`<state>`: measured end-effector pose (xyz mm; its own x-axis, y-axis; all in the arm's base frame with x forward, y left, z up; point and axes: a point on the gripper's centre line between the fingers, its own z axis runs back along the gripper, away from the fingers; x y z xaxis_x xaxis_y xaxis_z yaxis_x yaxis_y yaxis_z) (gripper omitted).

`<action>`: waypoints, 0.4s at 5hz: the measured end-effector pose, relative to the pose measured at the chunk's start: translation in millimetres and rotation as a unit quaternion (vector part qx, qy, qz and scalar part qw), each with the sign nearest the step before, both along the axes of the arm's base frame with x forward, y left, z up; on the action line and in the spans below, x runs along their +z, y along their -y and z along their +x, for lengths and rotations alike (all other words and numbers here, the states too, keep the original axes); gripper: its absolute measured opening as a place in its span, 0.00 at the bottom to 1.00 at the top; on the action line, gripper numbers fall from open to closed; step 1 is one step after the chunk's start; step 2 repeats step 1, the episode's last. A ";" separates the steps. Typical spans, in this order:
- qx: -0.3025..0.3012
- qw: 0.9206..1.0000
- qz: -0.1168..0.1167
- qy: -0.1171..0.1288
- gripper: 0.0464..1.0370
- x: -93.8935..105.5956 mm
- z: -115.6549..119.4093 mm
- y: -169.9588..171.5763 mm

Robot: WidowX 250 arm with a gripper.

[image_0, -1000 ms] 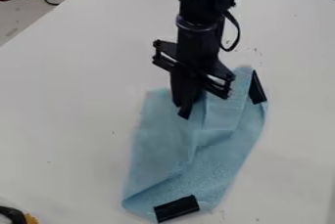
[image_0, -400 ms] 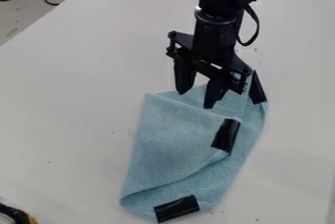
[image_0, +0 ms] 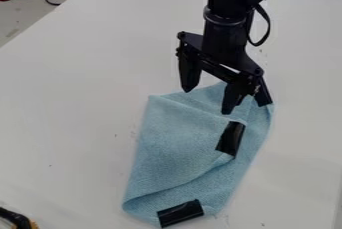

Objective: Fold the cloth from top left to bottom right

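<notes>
- Although poised over the upper part of the blue cloth (image_0: 160,165), spread wide and pinching nothing: black gripper (image_0: 206,102), camera view.
- Compare with a second ago: then nearly together and low over the fold, now parted and higher toward the upper right. Read this as a release, probably complete.
- Locate the cloth on the white table (image_0: 73,103), below the gripper and partly behind it, doubled over along its left side.
- Note the folded flap (image_0: 187,138), lying toward the right, with a dark corner patch (image_0: 231,138) now exposed at its tip, short of the cloth's right edge.
- For orientation, find the lower dark patch (image_0: 180,213) at the bottom edge and the upper dark patch (image_0: 265,93) beside the gripper.
- Judge the diagonal fold as largely made, though perhaps not carried fully to the bottom right; impossible to tell where the opposite corner lies.
- Next, probably lift clear; beware of snagging the upper edge and dragging the flap back.
</notes>
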<state>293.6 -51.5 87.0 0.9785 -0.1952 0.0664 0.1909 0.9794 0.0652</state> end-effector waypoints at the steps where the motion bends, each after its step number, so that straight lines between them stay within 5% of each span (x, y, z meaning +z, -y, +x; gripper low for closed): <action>1: 0.000 1.000 -0.001 0.002 0.96 1.8 -0.1 0.2; 2: 0.000 1.000 -0.001 0.002 0.96 1.8 -0.1 0.2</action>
